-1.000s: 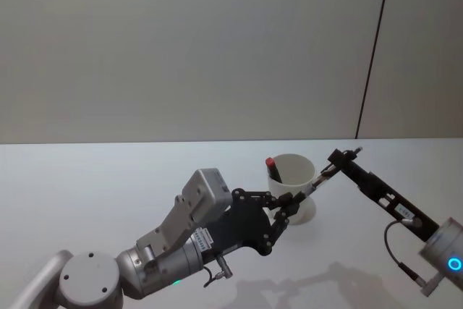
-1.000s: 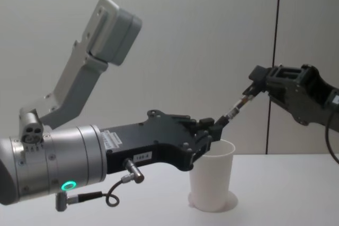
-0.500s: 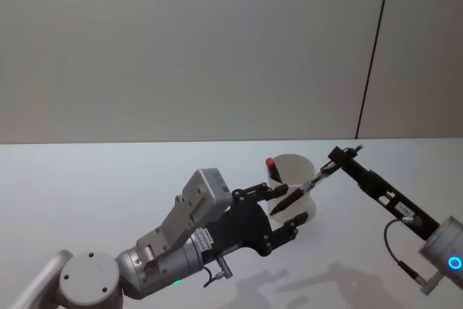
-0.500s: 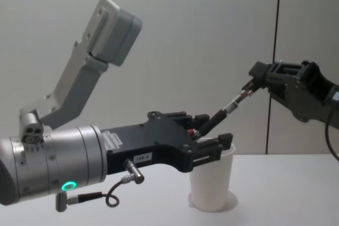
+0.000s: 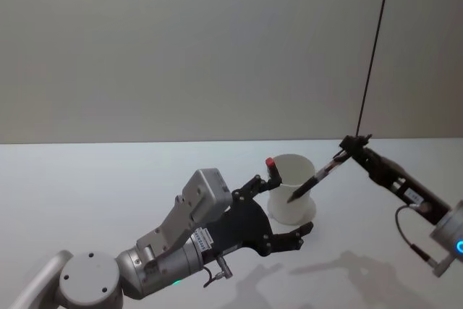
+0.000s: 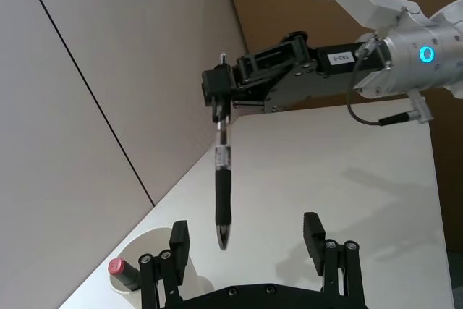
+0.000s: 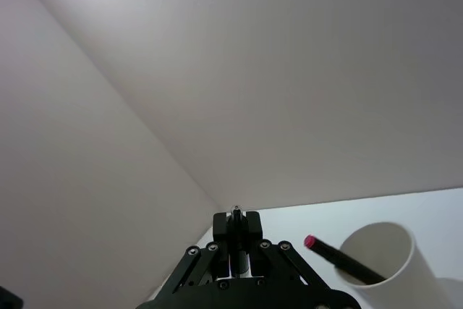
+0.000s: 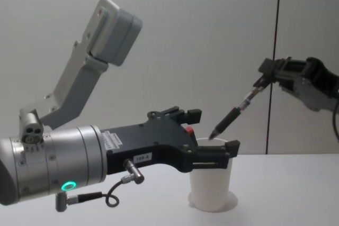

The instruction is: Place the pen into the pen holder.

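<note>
The pen [image 5: 318, 177] is black and hangs tilted, tip down, just above the rim of the pen holder [image 5: 291, 197], a white paper cup on the table. My right gripper [image 5: 354, 142] is shut on the pen's upper end. The chest view puts the pen [image 8: 233, 116] to the upper right of the cup [image 8: 212, 183], with the right gripper [image 8: 267, 75] above it. My left gripper [image 5: 278, 208] is open wide beside the cup, its fingers [image 8: 229, 147] apart from the pen. In the left wrist view the pen [image 6: 223, 193] hangs between and beyond the left fingers [image 6: 179, 240].
A second pen with a red cap [image 5: 271, 164] leans inside the cup, also seen as a red-tipped pen [image 7: 333, 255] in the right wrist view. The white table [image 5: 108, 193] stretches to the left, with a grey wall behind.
My left gripper let go of the pen's tip and spread wide open. The right gripper carried the pen to the right and slightly up.
</note>
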